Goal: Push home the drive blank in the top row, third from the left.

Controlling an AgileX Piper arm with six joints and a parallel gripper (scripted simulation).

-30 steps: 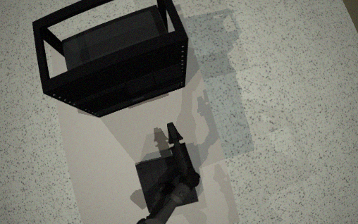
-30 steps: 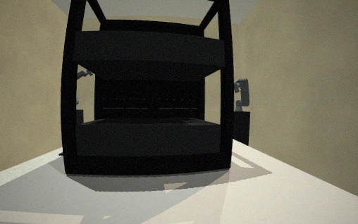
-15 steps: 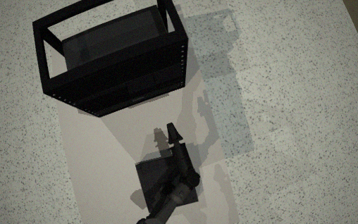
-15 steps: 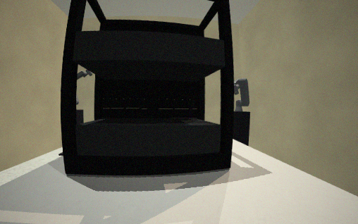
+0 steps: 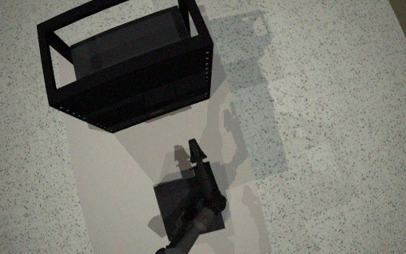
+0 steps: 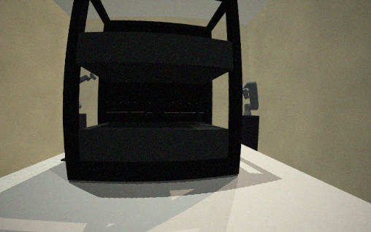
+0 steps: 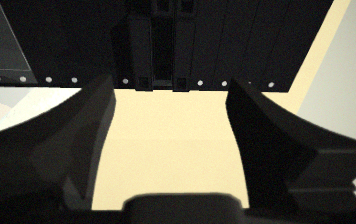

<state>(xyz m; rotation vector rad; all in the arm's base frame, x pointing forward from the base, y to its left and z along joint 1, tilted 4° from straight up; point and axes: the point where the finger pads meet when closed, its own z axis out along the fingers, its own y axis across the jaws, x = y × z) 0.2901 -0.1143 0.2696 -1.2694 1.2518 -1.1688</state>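
The black rack (image 5: 124,64) stands at the upper left of the overhead view, with the dark storage chassis (image 5: 132,48) inside it. Its front face (image 5: 160,101) looks towards my arm. My gripper (image 5: 194,147) is open and empty and hangs in free air a short way in front of that face, apart from it. In the wrist view the gripper (image 7: 170,97) points at the chassis front, which looks turned on its side. Two blanks (image 7: 142,50) (image 7: 181,50) stand proud there, side by side. I cannot tell which row they belong to.
The arm's dark base plate (image 5: 185,204) lies on the plain, pale strip below the rack. The exterior view looks at the rack (image 6: 153,98) from its back; part of the arm (image 6: 250,96) shows past its right post. A row of white post holes (image 7: 75,80) crosses the wrist view.
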